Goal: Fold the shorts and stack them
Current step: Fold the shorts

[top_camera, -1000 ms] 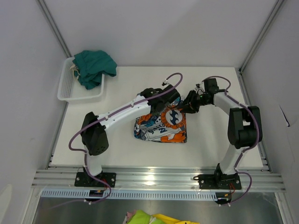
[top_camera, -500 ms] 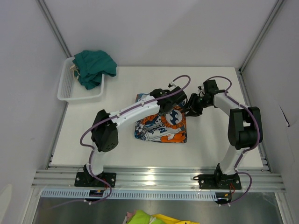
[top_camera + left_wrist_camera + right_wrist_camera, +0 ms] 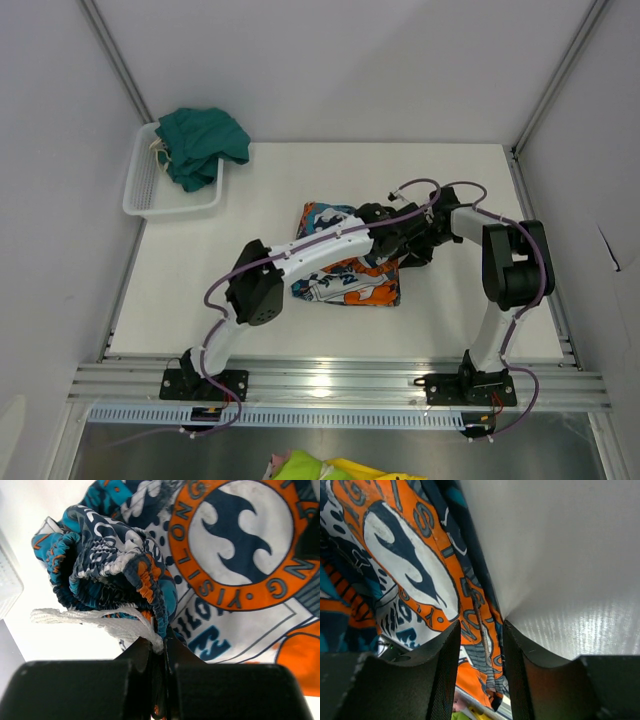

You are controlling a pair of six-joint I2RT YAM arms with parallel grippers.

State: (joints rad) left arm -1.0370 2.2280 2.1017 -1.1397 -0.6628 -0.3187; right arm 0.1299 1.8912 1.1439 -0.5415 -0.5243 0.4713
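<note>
Two pairs of shorts are in play, and only one is being worked. The patterned shorts (image 3: 345,282) lie near the middle of the white surface (image 3: 300,170), while the green shorts (image 3: 200,145) sit heaped in the basket (image 3: 150,200) at the far left corner. The left tool (image 3: 162,647) is clenched on the bunched waistband (image 3: 145,580), with the white drawstring (image 3: 85,617) pinched in alongside it. The right tool (image 3: 477,645) looks released, its jaws apart astride the right-hand edge of the patterned pair, not gripping as far as I can see. My worry is that lopsided hold. If the left tool pulls the waistband across while the other edge is free, the garment may drag or bunch rather than fold. The drawstring could also slip out and leave a crooked crease.
</note>
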